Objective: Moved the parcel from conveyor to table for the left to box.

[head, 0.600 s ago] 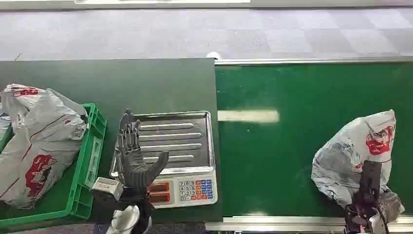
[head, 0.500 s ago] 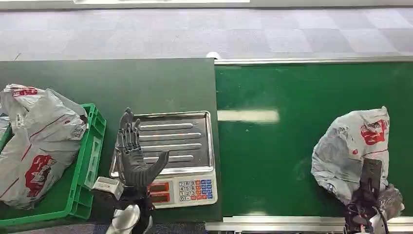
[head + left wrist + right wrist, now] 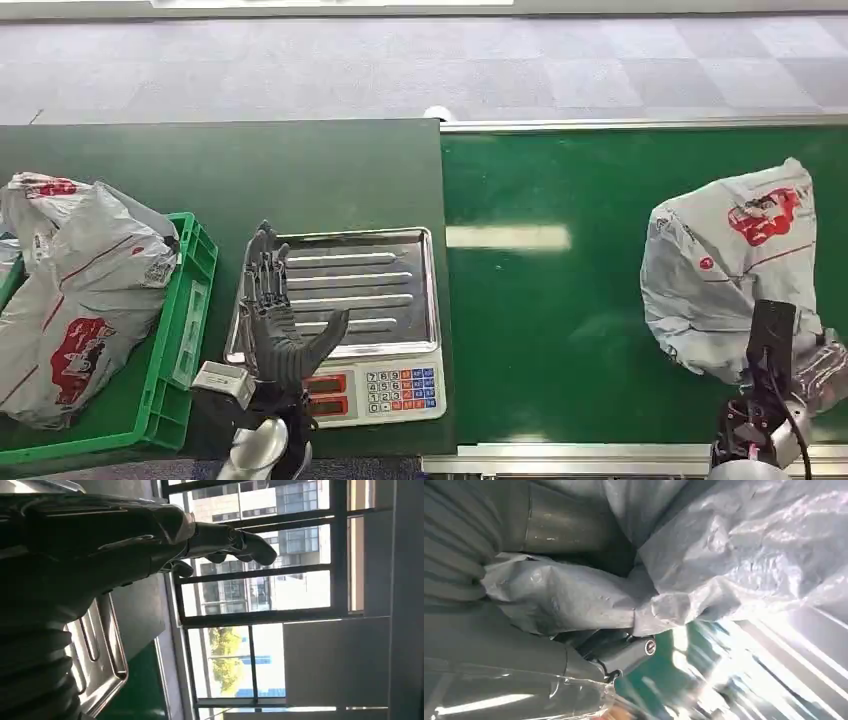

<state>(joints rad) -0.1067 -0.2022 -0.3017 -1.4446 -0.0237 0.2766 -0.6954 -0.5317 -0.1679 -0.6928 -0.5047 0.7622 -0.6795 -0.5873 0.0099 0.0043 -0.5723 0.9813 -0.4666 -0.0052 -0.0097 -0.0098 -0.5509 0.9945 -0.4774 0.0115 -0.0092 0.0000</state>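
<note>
Right robot hand [image 3: 775,385] grips the grey parcel [image 3: 735,265] at its near edge, above the green conveyor [image 3: 560,330]; the right wrist view shows film bunched against the hand [image 3: 614,655]. Parcel sits higher and farther than 0.6 s ago. Left robot hand [image 3: 275,325] stays flat, fingers spread, empty, over the scale [image 3: 380,290] on the table [image 3: 220,170], beside the green crate [image 3: 185,330].

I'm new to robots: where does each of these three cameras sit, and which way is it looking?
Head view: high on the body, looking forward and down at the grey plastic parcel on the green conveyor belt, the steel-topped scale and the green crate; the left hand and right hand rise from below.
Left wrist view: behind the left hand, facing windows.
Right wrist view: behind the right hand, pressed into the parcel.
Shared: head and left wrist views show the scale.
</note>
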